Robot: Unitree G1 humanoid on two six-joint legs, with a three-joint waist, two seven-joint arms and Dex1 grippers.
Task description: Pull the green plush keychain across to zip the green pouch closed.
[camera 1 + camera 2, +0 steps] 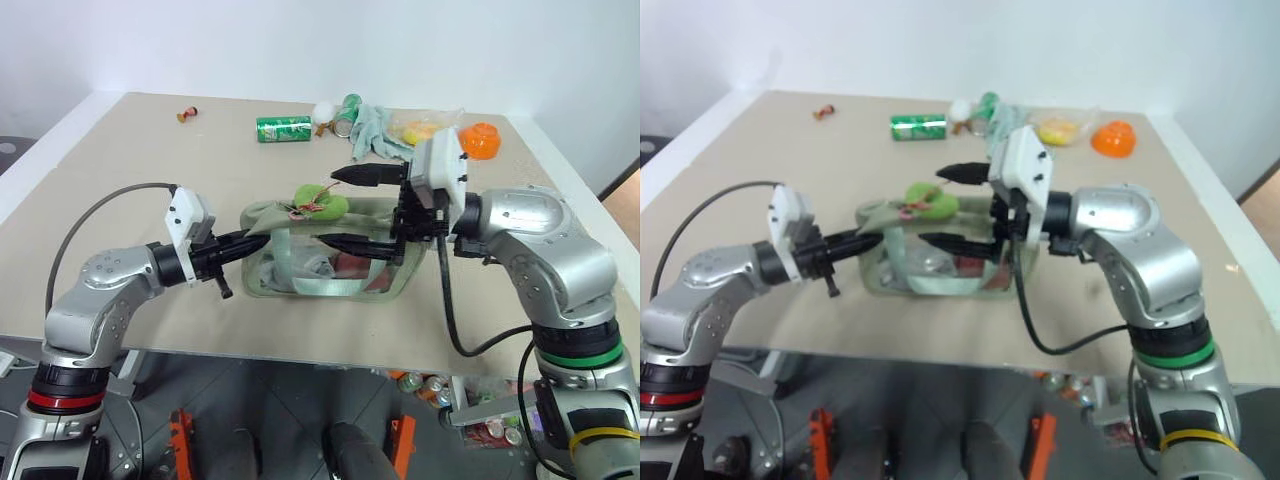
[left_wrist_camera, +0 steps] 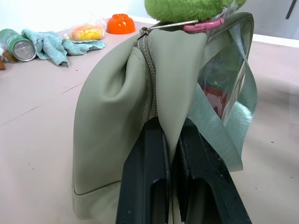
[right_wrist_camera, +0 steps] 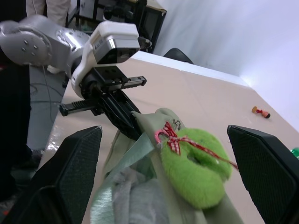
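The pouch (image 1: 330, 262) stands on the counter (image 1: 150, 170), its long axis running across from one arm to the other. The left gripper (image 1: 250, 242) has its jaws pressed together on the fabric at the pouch's left end, pinching it just below the zipper seam (the left wrist view shows the cloth squeezed between both fingers).

The keychain (image 1: 322, 203) lies on top of the pouch, toward that pinched end, its pink-red string trailing over the zipper line.

The right gripper (image 1: 342, 206) points level toward the pouch from its right end, jaws spread wide, one finger above the pouch top and one in front of its clear side. The keychain sits just off the upper fingertip, between the spread jaws as the right wrist view has it, untouched.

The right arm is the nearer free one; the pull would seemingly run along the pouch's length, away from the left gripper.
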